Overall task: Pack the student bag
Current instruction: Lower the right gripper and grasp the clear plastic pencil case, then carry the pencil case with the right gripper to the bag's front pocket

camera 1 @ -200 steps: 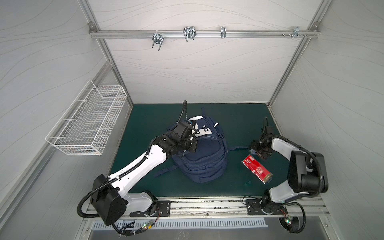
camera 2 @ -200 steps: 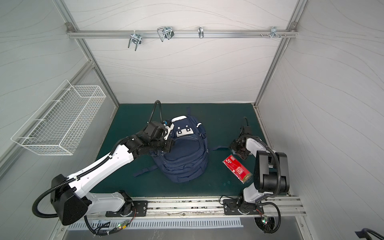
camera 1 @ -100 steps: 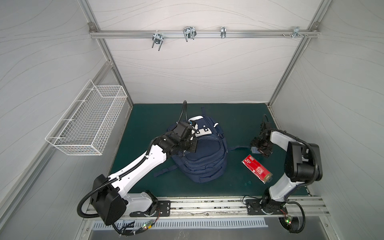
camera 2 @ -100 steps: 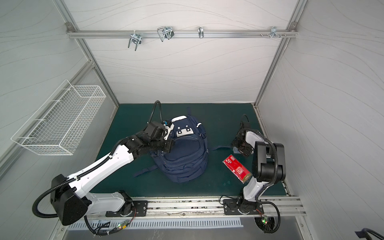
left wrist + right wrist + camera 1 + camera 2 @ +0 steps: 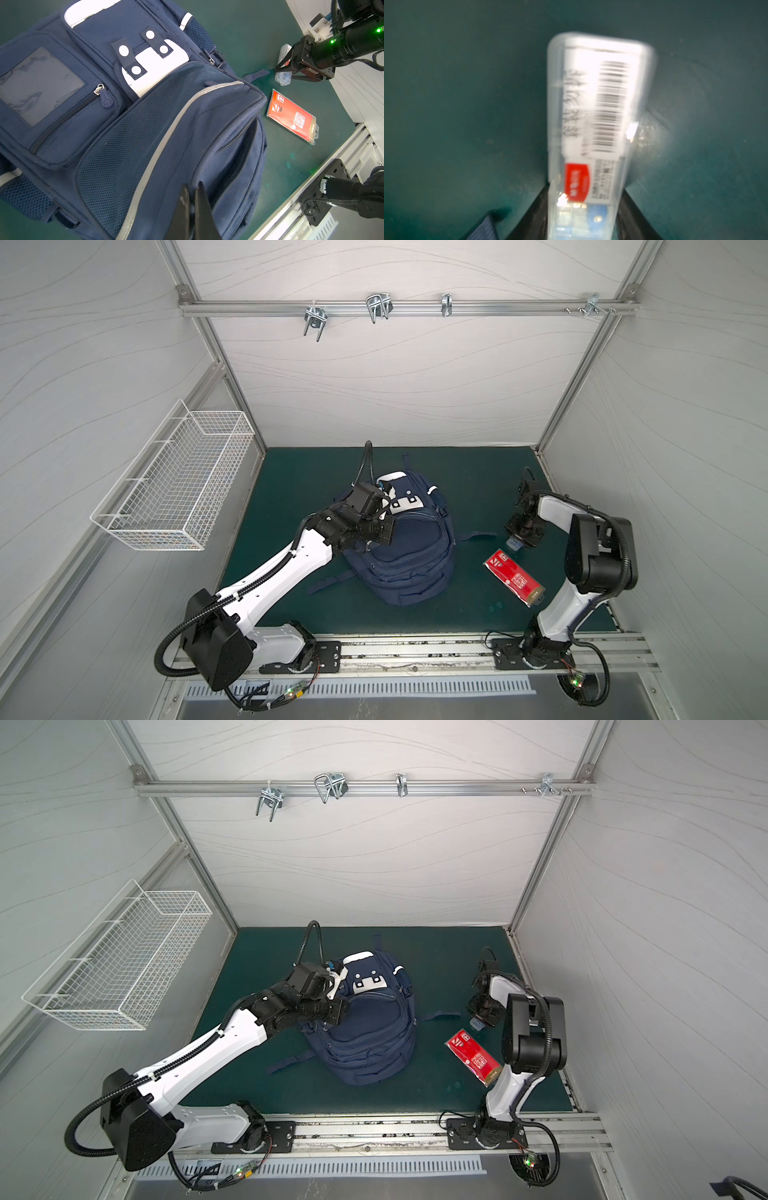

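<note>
The student bag (image 5: 411, 556) (image 5: 370, 1040), navy with a white dotted patch, lies on the green mat, and a zip on it gapes in the left wrist view (image 5: 145, 124). My left gripper (image 5: 192, 184) (image 5: 374, 537) is at the bag's left side. It is almost shut, over the navy cloth of the bag beside that zip. My right gripper (image 5: 585, 188) (image 5: 521, 533) (image 5: 482, 1013) points down at the mat right of the bag. Its fingers (image 5: 537, 205) press both sides of a clear plastic case (image 5: 598, 104) (image 5: 283, 62) with a barcode label.
A red flat packet (image 5: 514, 583) (image 5: 473, 1057) (image 5: 292, 117) lies on the mat just in front of the right gripper. A bag strap (image 5: 478, 536) trails toward it. A white wire basket (image 5: 174, 485) hangs on the left wall. A hook rail (image 5: 378, 308) crosses the back.
The right arm's elbow has swung forward and its jaws have closed in on the clear case. The left arm and the bag have not moved.
</note>
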